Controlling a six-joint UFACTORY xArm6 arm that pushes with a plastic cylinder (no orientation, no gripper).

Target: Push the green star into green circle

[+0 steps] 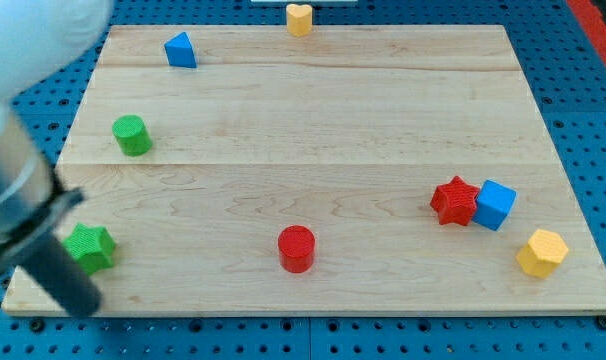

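Observation:
The green star [91, 246] lies near the board's bottom left corner. The green circle [131, 135], a short cylinder, stands well above it near the left edge. My dark rod comes down from the view's left, blurred, and my tip [81, 303] is moving just below and slightly left of the green star, close to it; contact cannot be made out.
A red cylinder [296, 248] stands at bottom centre. A red star [455, 201] touches a blue cube [495, 204] at the right, with a yellow hexagon [541, 252] below them. A blue triangular block [180, 49] and a yellow heart [299, 18] sit at the top edge.

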